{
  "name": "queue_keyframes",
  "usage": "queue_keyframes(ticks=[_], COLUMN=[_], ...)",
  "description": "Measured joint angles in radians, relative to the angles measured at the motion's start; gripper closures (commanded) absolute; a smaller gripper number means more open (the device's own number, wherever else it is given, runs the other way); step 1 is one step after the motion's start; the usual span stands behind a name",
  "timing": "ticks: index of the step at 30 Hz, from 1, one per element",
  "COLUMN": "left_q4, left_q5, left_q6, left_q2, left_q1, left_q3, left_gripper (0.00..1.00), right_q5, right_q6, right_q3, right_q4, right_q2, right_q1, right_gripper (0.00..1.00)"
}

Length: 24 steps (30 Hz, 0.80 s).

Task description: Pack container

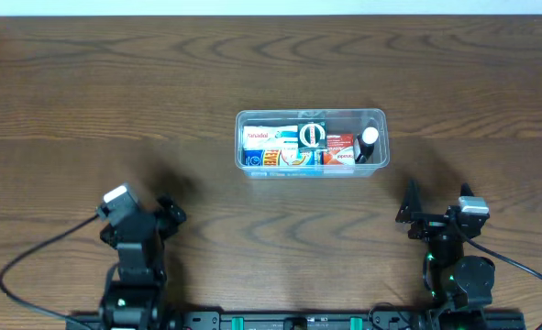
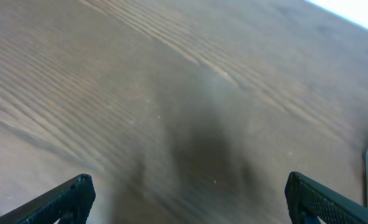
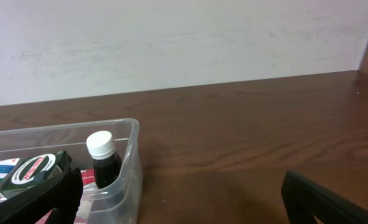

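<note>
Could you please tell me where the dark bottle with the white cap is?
In the overhead view, the bottle sits inside the container at its right end, just right of a red box.

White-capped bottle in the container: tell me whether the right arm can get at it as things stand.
Probably yes. The white-capped bottle stands at the right end of the container, whose top is open, and only bare table lies between it and the open right gripper.

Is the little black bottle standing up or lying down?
Standing up: the bottle in the tub has its white cap on top.
</note>
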State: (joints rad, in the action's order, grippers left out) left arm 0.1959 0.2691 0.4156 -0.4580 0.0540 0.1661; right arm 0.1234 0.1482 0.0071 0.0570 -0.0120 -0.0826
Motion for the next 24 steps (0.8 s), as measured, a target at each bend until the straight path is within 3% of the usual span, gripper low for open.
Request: queue_keyframes(ticks=[5,24], left_q4=[-0.039,-0.050], left_q5=[0.000,0.000], left_q6=[0.007,-0.091], left_q2=[0.066,0.180], left_q1=[0.000,0.000], left_q3=[-0.079,-0.090], left_gripper=[0.02,0.02], right_q5=[0.000,0.000], right_q6=[0.000,0.000], right_q3=[0.000,0.000], right_q4=[0.000,0.000], right_q2=[0.000,0.000], right_q1=[0.000,0.000], right_gripper=[0.01,0.01])
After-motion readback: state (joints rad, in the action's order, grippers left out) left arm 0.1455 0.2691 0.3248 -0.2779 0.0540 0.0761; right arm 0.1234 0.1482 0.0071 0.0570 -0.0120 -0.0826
